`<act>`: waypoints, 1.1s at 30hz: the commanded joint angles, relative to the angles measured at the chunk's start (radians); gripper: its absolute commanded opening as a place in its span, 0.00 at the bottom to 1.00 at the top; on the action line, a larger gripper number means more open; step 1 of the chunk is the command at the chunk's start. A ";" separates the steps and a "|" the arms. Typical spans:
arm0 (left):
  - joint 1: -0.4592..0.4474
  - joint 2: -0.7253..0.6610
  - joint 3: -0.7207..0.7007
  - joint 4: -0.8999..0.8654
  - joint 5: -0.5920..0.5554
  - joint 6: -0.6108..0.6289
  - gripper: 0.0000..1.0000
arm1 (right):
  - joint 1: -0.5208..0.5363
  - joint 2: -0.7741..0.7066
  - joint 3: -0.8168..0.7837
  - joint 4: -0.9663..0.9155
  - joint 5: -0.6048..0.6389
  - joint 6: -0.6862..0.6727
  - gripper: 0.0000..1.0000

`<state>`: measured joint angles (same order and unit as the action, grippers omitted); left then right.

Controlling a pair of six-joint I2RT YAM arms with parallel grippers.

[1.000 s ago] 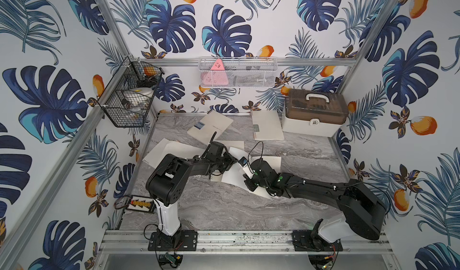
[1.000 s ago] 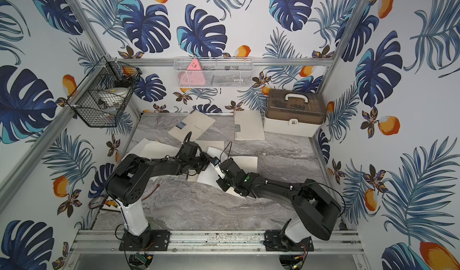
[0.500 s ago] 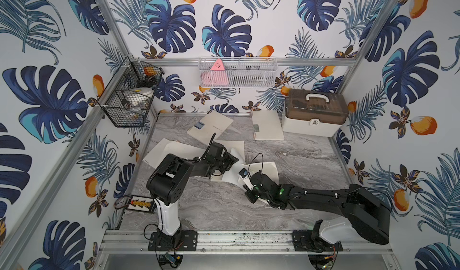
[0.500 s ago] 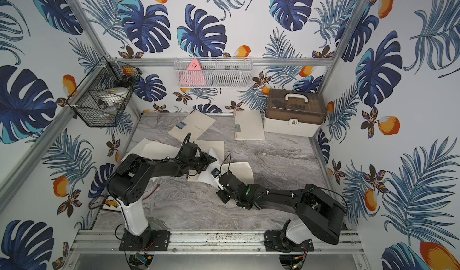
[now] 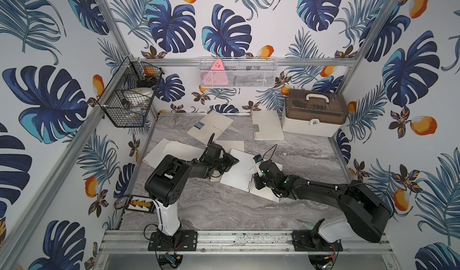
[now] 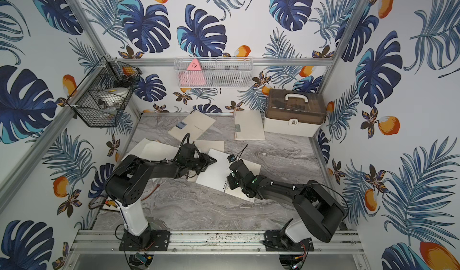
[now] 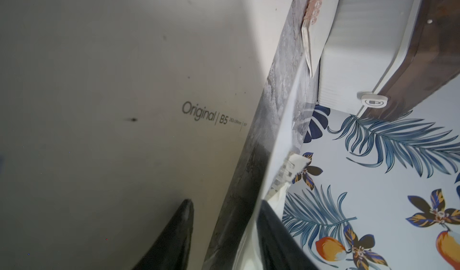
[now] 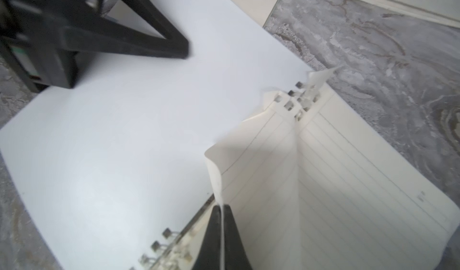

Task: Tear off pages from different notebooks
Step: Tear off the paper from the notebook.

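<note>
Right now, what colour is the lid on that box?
Dark see-through brown lid, clearest in a top view.

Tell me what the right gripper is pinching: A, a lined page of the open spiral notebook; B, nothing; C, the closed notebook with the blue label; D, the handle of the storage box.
A: in the right wrist view the right gripper is shut on the edge of a lined page that curls up from the open notebook, partly torn at the spiral.
</note>
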<state>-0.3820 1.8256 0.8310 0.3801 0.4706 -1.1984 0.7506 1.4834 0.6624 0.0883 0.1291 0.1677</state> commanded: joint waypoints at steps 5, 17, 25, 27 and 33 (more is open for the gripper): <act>0.081 -0.131 0.005 -0.302 0.024 0.260 0.95 | -0.116 0.083 0.078 0.004 -0.206 -0.016 0.00; 0.159 -0.134 -0.026 -0.307 0.139 0.290 0.76 | -0.145 0.124 0.074 0.032 -0.244 -0.011 0.00; 0.163 -0.112 -0.046 -0.263 0.228 0.270 0.64 | -0.146 0.138 0.072 0.043 -0.252 -0.007 0.00; 0.166 -0.116 -0.062 -0.214 0.260 0.231 0.59 | -0.147 0.142 0.078 0.037 -0.247 -0.009 0.00; 0.168 -0.115 -0.147 0.093 0.351 0.023 0.47 | -0.147 0.160 0.078 0.039 -0.240 -0.008 0.00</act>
<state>-0.2153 1.7111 0.7094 0.2520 0.7414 -1.0412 0.6029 1.6356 0.7383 0.1047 -0.1120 0.1600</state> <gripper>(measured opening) 0.490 0.051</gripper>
